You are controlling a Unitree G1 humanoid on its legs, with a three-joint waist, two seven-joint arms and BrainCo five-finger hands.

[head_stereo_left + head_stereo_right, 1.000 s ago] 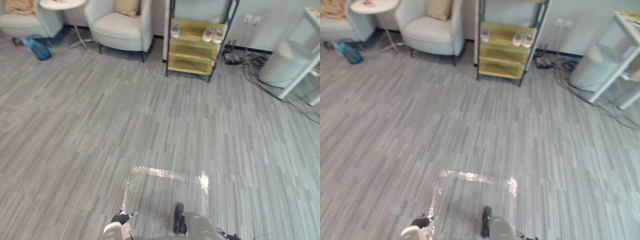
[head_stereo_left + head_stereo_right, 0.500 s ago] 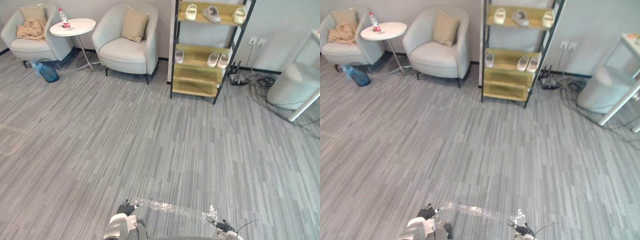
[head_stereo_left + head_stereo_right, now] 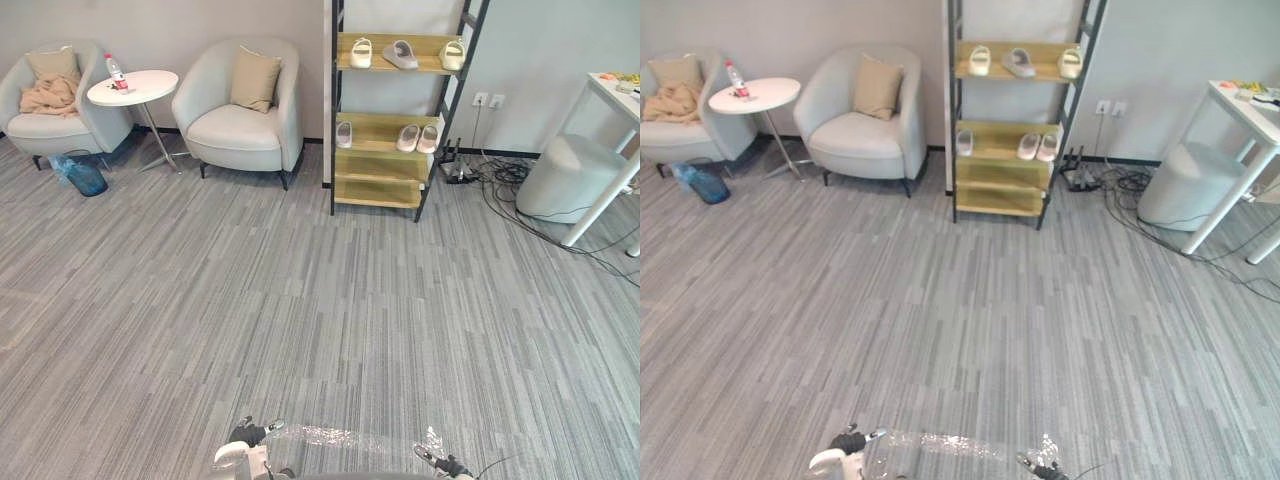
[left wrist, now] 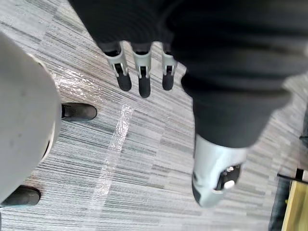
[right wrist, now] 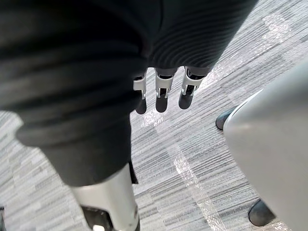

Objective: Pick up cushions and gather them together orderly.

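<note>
Fingers of the left hand hang straight and released above the grey floor, grasping nothing; the right hand hangs the same way, loose and empty. Far across the room, a tan cushion leans against the back of the grey armchair, and a second cushion sits at the back of the corner armchair, above a crumpled blanket
</note>
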